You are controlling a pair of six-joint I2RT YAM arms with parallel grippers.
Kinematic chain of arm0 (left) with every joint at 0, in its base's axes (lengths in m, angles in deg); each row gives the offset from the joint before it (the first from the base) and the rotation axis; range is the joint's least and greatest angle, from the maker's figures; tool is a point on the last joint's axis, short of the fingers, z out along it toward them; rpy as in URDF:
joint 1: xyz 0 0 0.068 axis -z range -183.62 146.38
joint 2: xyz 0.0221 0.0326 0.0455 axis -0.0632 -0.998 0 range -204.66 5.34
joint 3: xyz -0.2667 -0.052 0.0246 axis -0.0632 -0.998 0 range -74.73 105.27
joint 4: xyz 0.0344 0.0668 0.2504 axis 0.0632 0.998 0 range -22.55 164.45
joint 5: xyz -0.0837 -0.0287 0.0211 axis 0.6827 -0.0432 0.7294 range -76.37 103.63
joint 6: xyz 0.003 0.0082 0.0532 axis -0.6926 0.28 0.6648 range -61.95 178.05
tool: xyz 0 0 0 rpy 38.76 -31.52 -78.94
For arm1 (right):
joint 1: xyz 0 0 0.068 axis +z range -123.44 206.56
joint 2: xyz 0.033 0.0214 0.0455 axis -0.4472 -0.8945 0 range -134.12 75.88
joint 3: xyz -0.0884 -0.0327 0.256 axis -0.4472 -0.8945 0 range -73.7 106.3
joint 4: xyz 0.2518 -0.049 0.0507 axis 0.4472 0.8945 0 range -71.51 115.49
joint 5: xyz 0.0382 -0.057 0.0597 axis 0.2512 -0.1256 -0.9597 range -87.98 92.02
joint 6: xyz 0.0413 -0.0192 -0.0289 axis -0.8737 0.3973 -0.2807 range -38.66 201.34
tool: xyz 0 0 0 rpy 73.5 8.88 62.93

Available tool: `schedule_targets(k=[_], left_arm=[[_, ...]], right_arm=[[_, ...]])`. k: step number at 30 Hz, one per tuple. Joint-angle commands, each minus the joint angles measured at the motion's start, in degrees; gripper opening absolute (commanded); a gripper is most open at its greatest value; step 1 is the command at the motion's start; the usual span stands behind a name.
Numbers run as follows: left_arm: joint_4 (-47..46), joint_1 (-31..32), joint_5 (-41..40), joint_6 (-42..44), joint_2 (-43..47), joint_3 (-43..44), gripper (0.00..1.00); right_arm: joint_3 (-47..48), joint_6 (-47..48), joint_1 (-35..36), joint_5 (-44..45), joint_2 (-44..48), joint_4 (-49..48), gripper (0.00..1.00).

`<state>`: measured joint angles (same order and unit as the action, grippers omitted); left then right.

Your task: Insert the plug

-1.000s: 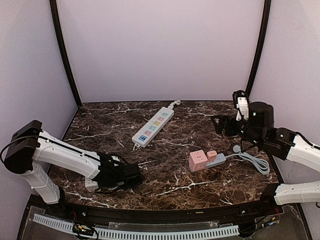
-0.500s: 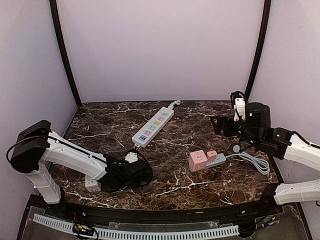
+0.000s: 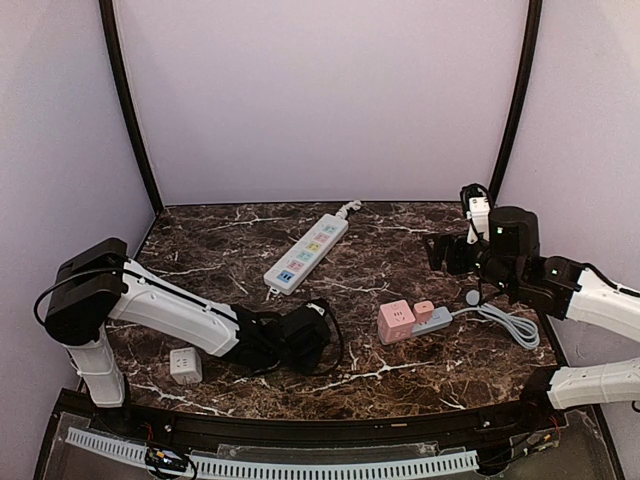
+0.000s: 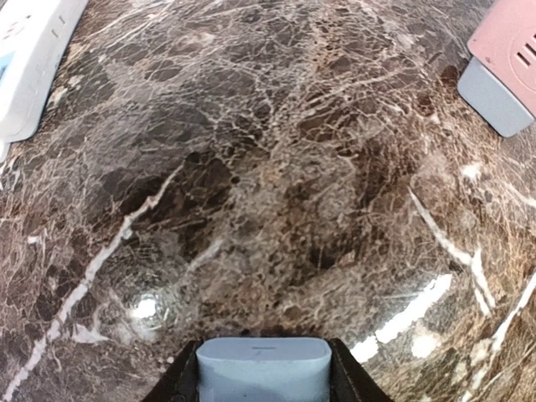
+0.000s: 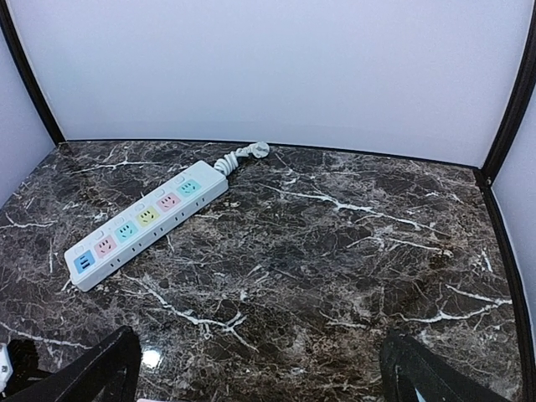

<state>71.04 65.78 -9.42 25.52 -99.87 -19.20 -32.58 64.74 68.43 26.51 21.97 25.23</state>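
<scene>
You are working over a dark marbled counter (image 3: pixel 400 250), and your two arms are reaching in from its near corners. The white power strip (image 3: pixel 307 252) is lying slantwise towards the back, with its coloured outlets facing up. The pink cube socket (image 3: pixel 397 321) is sitting right of centre. A grey block (image 3: pixel 432 320) is touching its side, and a grey cord (image 3: pixel 510 325) is trailing off to the right. A small white cube (image 3: pixel 184 365) is resting alone near the left front edge.

Your right pincer (image 3: pixel 445 250) is hovering above the right rear of the counter, spread wide and carrying nothing. Your left pincer (image 3: pixel 312 338) is lying low over the front centre, clamping a grey-blue plug (image 4: pixel 263 373) between its fingers, with a black cord (image 3: pixel 335 350) looping around it.

The plug is looking like rigid moulded plastic, light and smooth, so it is probably apt to twist in the grip. You are holding it by the flat sides of its body, which seems the right place. The prongs are hidden, so you cannot tell how they are facing. The black cord is your arm's own cable, not the plug's.
</scene>
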Motion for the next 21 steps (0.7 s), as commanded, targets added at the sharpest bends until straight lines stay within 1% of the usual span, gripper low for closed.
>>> schedule_targets(k=[1, 3, 4, 5, 6, 7, 8, 10, 12, 16, 20, 21], left_arm=[[1.17, 0.82, 5.57, 5.15, -1.18, 0.79, 0.49], [1.37, 1.09, 6.44, 5.95, -0.95, 1.41, 0.55], [1.39, 1.15, 7.05, 6.27, -0.56, 1.59, 0.62], [1.41, 1.16, 7.27, 6.39, -0.19, 1.95, 0.66], [1.41, 1.21, 7.55, 6.71, 0.72, 2.13, 0.72], [1.41, 1.19, 7.56, 6.92, 1.24, 2.39, 0.76], [1.46, 1.17, 7.38, 7.5, 2.27, 2.48, 0.84], [1.82, 1.17, 6.68, 8.28, 3.56, 3.05, 0.93], [3.21, 1.19, 5.39, 9.02, 4.47, 4.25, 0.97], [6.58, 0.51, 2.05, 10.28, 6.12, 7.63, 0.99], [9.09, -3.09, -2.46, 11.13, 7.95, 8.62, 0.97], [8.83, -4.99, -3.13, 11.51, 8.19, 8.54, 0.97]], right_arm=[[-1.04, 0.42, -0.18, 1.08, -0.05, -2.04, 0.99], [-1.13, 0.5, -0.17, 1.08, -0.21, -2.26, 0.99], [-1.13, 0.58, -0.16, 1.04, -0.37, -2.33, 0.98], [-1.13, 0.58, -0.23, 1.08, -0.59, -2.37, 0.99], [-1.06, 0.68, -0.25, 1.04, -0.76, -2.38, 0.99], [-1.05, 0.71, -0.19, 1.1, -0.97, -2.39, 0.99], [-1.05, 0.77, -0.24, 1.07, -1.04, -2.3, 0.98], [-1.04, 0.78, -0.2, 1.07, -0.97, -2.28, 0.99], [-1.13, 0.76, -0.21, 1.09, -0.76, -2.3, 0.99], [-1.29, 0.76, -0.21, 0.99, -0.41, -2.37, 0.99], [-1.22, 0.77, -0.19, 0.46, -0.36, -2.35, 0.99], [-1.22, 0.7, -0.2, 0.35, -0.27, -2.35, 0.99]])
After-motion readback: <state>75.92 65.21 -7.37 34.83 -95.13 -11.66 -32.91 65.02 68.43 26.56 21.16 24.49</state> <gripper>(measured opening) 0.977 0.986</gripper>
